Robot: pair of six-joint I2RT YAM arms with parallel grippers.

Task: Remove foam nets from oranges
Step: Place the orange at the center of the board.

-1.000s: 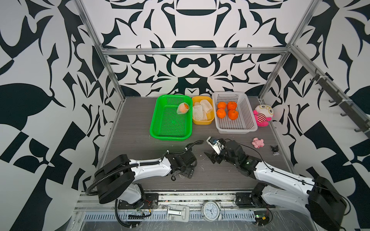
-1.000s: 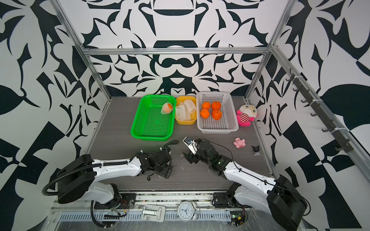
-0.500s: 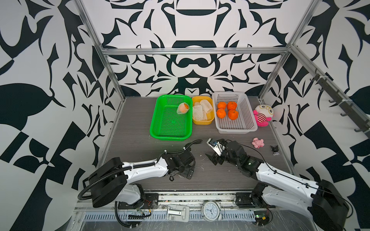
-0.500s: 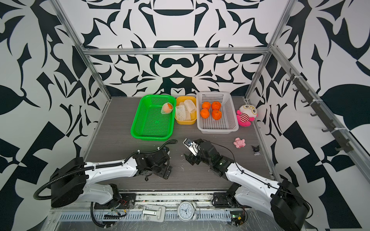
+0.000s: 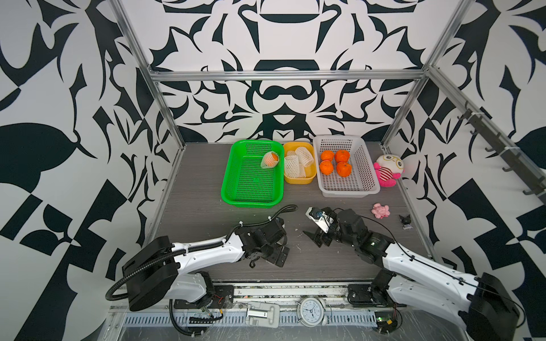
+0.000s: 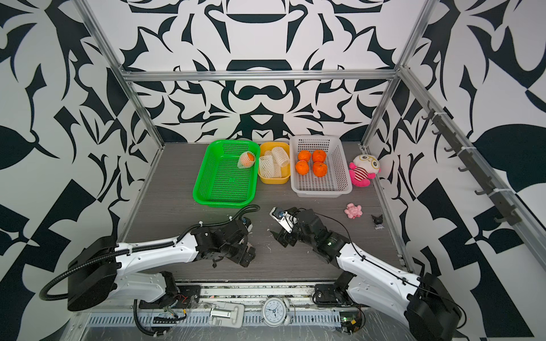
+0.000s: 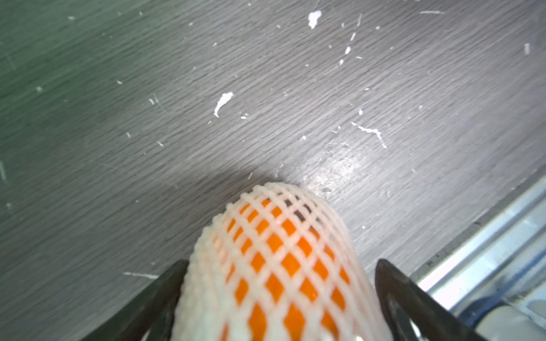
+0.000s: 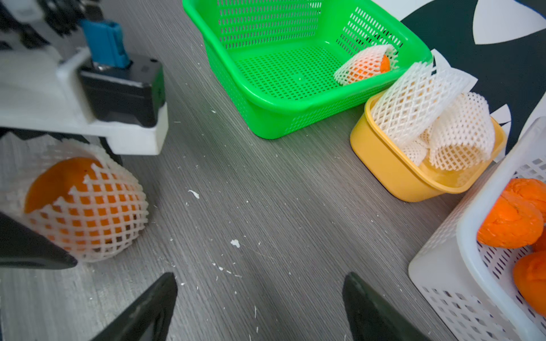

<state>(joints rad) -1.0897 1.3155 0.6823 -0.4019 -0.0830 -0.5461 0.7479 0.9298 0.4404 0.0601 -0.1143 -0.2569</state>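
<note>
White foam net (image 7: 266, 189) wraps a small round orange (image 8: 56, 180) on the grey table (image 5: 206, 212), low in the frame's middle. Left gripper (image 7: 282, 261) stands wide around it; right gripper (image 8: 260, 274) is spread wide too.

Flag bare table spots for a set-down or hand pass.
Free: strip between left frame rail and green basket; middle patch between basket fronts, left hand and right hand. Crowded: back row, yellow tub close between green and white basket; netted orange between the left hand's fingers.
</note>
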